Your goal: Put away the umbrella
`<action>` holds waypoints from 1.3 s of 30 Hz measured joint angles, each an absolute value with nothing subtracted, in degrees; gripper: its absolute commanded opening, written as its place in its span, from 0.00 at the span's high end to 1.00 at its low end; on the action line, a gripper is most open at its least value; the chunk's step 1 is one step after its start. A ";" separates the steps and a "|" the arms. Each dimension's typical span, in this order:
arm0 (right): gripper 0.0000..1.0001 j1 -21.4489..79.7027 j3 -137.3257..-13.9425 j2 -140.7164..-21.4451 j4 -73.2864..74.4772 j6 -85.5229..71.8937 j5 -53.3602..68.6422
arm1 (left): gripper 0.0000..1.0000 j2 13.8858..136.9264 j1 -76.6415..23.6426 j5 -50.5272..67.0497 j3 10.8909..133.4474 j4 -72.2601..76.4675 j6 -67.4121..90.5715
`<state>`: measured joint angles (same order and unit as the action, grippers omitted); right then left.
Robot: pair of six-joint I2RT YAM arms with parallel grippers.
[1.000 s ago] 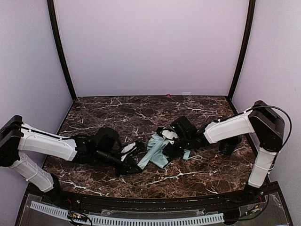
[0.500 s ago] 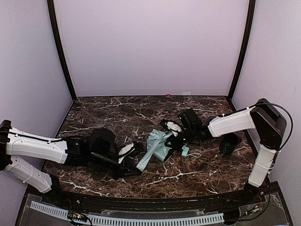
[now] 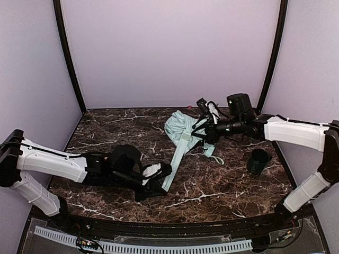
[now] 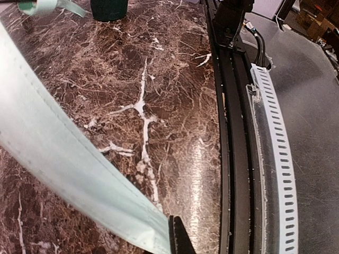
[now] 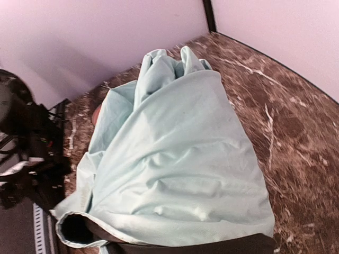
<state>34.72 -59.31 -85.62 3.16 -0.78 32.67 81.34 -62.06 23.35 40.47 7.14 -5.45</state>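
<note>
the right gripper is closed on the umbrella, pinching the bunched end of the pale mint canopy. in its wrist view the crumpled fabric fills the space straight ahead of the fingers, with a band of black lining along the lower edge next to them. a mint wrist strap dangles just below this gripper, on the side nearer the arm bases. from the bundle a narrow strip of the same fabric runs down and away to the left gripper, which is also clamped tight on the strip's free end. in the left wrist view the strip crosses the frame diagonally and ends right at a black fingertip, low over the marble table. so the umbrella spans between the two grippers. a dark green cup stands on the table back beside the right forearm, well apart from both grippers.
</note>
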 measured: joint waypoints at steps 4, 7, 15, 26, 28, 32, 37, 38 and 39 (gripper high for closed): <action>1.00 34.72 -60.18 -79.55 3.51 0.36 42.24 | 1.00 82.81 -60.69 23.14 40.80 9.69 -9.63; 1.00 34.74 -60.84 -75.99 4.56 1.74 49.80 | 1.00 82.98 -57.78 24.47 40.80 12.25 -12.12; 1.00 41.76 -67.11 -71.33 21.76 16.58 59.27 | 1.00 87.24 -50.22 29.23 44.16 18.76 -20.29; 1.00 52.21 -66.50 -73.43 38.94 31.46 48.29 | 1.00 95.24 -42.24 33.32 64.64 14.24 -37.71; 1.00 53.10 -63.48 -74.65 37.08 31.18 46.37 | 1.00 95.68 -42.28 33.69 67.94 12.75 -40.42; 1.00 54.17 -58.33 -80.84 30.63 29.50 43.66 | 1.00 95.68 -43.66 34.11 69.10 10.15 -44.73; 1.00 54.33 -52.29 -85.34 22.26 26.26 44.14 | 1.00 95.37 -47.99 32.05 65.95 9.43 -47.51; 1.00 54.19 -50.70 -85.78 20.60 25.06 44.64 | 1.00 94.80 -48.42 31.99 64.20 10.02 -47.40; 1.00 53.93 -49.71 -86.28 19.38 24.14 45.12 | 1.00 94.11 -48.51 31.94 62.59 10.31 -47.27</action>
<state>53.93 -49.71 -86.28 19.38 24.14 45.12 94.11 -48.51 31.94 62.59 10.31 -47.27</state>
